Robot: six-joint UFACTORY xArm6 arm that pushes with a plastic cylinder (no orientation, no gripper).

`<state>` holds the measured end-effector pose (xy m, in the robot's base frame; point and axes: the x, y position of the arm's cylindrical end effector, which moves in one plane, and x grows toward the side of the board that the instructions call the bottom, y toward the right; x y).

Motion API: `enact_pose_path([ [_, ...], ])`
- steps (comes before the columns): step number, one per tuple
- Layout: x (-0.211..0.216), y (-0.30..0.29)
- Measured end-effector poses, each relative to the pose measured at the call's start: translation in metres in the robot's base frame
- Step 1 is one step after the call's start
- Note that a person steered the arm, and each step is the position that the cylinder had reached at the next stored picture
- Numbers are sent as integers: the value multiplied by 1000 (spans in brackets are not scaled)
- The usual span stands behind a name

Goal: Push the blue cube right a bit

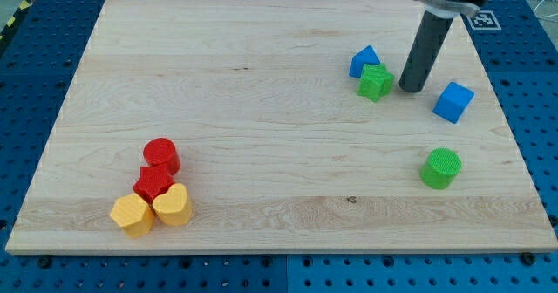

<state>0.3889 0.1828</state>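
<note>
- Blue cube [453,101] near the view's right edge of the wooden board [261,84], upper half, resting flat and apart from every other block.
- My tip [412,87] down on the board just to the view's left of that cube, a narrow strip of bare wood between the two, no contact visible.
- No jaws on this arm: only a straight dark rod coming down from the view's top, so nothing open, closed or held.
- Green star-like block [376,82] just to the view's left of the tip, close beside it but not clearly touching.
- Blue wedge-shaped block [364,61] directly behind the green one toward the view's top left, the two touching or nearly so; cannot tell which.
- Green cylinder [441,168] standing upright lower down on the view's right, below the blue cube and well apart from it.
- Cluster of four blocks far off at the view's lower left: red cylinder [161,155] on top, red star-like block [153,184] pressed just below it.
- Two yellow blocks along the cluster's bottom: one at left [132,214], roughly six-sided, one at right [173,206], rounded like a heart, both tight against the red star-like block and against each other.
- Blue perforated table [35,84] around the board on all sides.
</note>
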Motion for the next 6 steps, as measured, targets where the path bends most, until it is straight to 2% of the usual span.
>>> enact_pose_path([
  [1, -16, 28],
  [3, 10, 33],
  [4, 11, 65],
  [6, 31, 88],
])
